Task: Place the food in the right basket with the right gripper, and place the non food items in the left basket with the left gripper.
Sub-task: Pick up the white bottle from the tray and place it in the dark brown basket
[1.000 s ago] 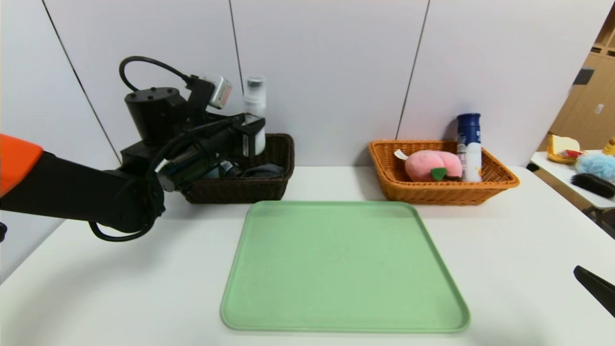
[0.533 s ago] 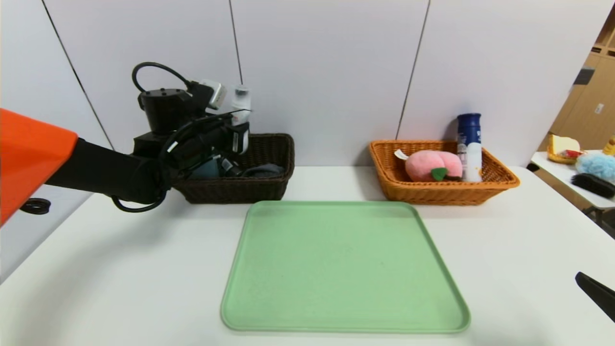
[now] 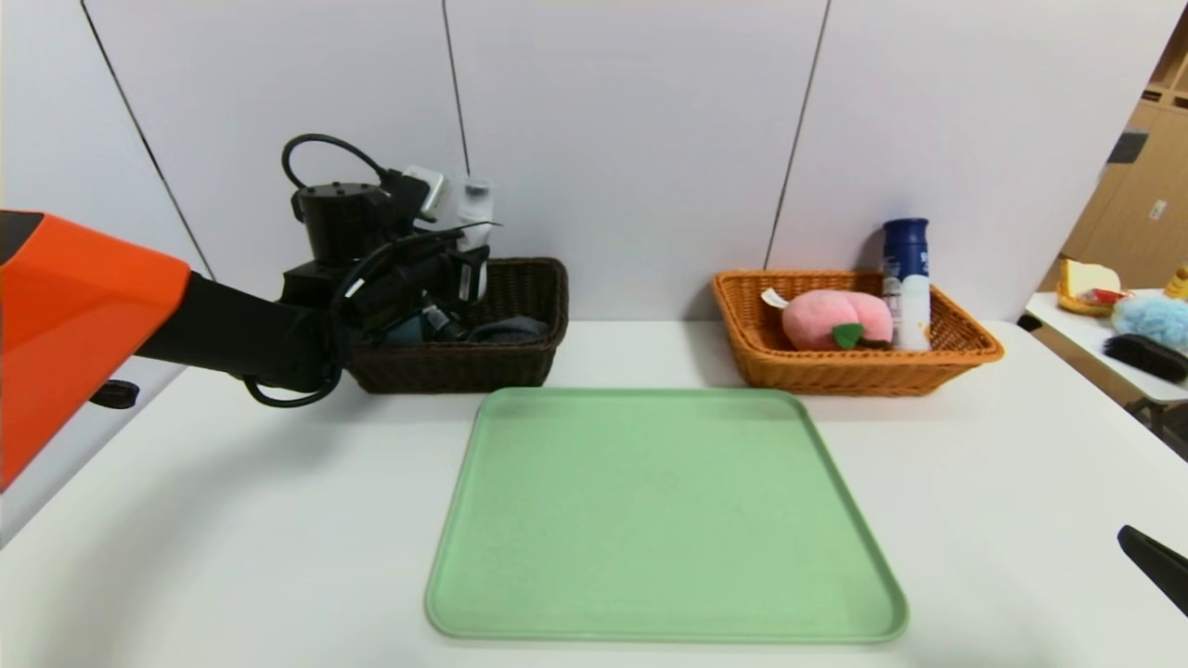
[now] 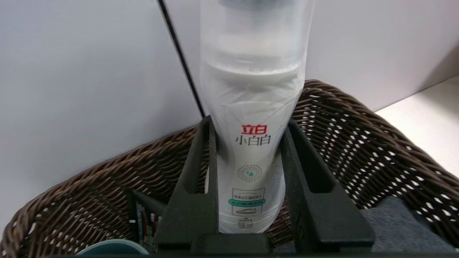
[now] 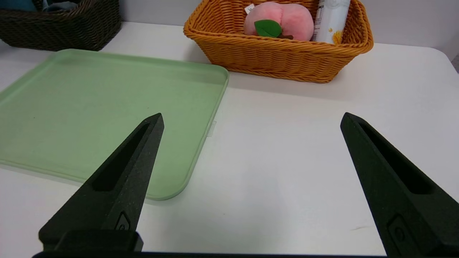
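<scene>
My left gripper [image 3: 469, 264] is shut on the slim white bottle with grey cap [image 3: 476, 218] and holds it upright over the dark brown basket [image 3: 520, 366]; the left wrist view shows the bottle [image 4: 251, 150] clamped between both fingers above the basket's back wall [image 4: 358, 136]. In that basket lie the grey-blue cup [image 4: 111, 249], the dark grey cloth [image 3: 509, 328] and the black tube [image 4: 143, 222]. The orange basket [image 3: 835, 371] holds the pink plush peach [image 3: 831, 320] and the navy-capped white bottle [image 3: 908, 278]. My right gripper [image 5: 251, 122] is open and empty, well above the table at the front right.
A large green tray [image 3: 659, 520] lies bare in the middle of the white table [image 3: 1002, 482]. A side table [image 3: 1114, 353] with a black brush and other items stands at the far right. A white wall runs behind the baskets.
My left gripper has moved forward and down toward the dark brown basket with the slim bottle in it. The right arm has not moved.
</scene>
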